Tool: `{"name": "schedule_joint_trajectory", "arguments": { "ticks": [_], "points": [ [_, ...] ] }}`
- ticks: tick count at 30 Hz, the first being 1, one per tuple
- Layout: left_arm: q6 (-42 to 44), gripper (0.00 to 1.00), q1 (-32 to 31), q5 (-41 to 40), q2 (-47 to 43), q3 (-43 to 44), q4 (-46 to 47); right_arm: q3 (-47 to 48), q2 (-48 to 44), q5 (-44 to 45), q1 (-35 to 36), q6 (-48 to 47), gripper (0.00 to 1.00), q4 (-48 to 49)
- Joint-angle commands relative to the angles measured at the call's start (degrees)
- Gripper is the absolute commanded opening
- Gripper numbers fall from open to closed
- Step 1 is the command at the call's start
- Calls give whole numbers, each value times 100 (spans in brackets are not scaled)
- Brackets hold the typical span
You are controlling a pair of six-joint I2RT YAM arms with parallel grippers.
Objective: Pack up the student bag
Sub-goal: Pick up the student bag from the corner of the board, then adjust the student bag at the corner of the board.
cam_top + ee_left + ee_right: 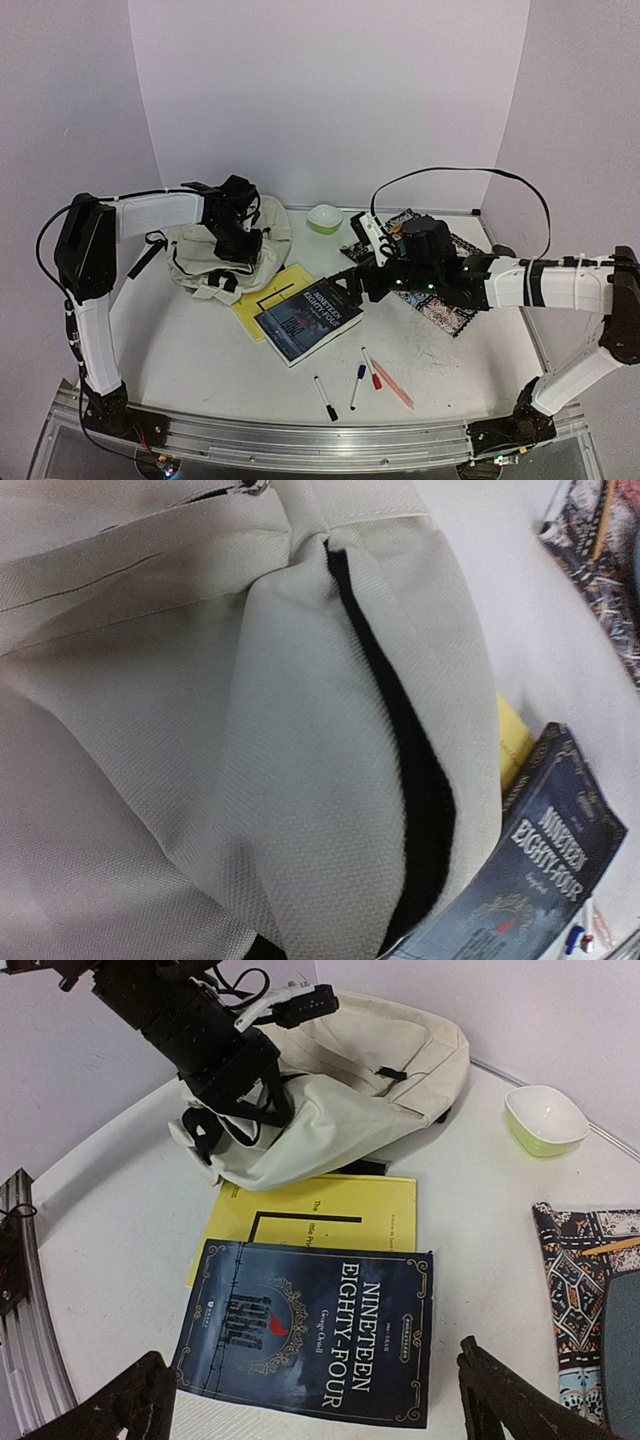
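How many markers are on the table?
3, near the front edge: black marker leftmost, blue marker middle, red marker rightmost. Others could hide in the student bag.

Bag (200, 730), under the left gripper (237, 243) — cream cloth, coarse woven grain, matt; zipper (400, 740) strip black and matt.
Dark book (310, 1330), between the right gripper (310, 1360) fingers (125, 1410) — card cover, faint sheen, gold-looking print; the fingers themselves black, matt, rough-looking.
Yellow book (330, 1205), just beyond it: matt paper cover.
Bowl (545, 1118), ahead and right of that gripper: glossy, plastic-looking.
Table (110, 1220): white, smooth, dull.
Rail (300, 440), behind both grippers: bare metal.
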Motion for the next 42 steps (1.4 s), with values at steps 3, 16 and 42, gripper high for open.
{"name": "schedule_joint_trajectory", "arguments": {
  "ticks": [3,16,42],
  "points": [
    [-1437,0,-45,1422,-705,-336,1721,19,-46,-205,40,388,98,407],
    [-1529,0,-45,189,-2031,-590,1578,661,723,-375,102,1033,98,567],
    [-1989,0,-191,525,-2911,-1492,1446,2987,3152,-1133,541,2606,88,1500]
  ]
}}
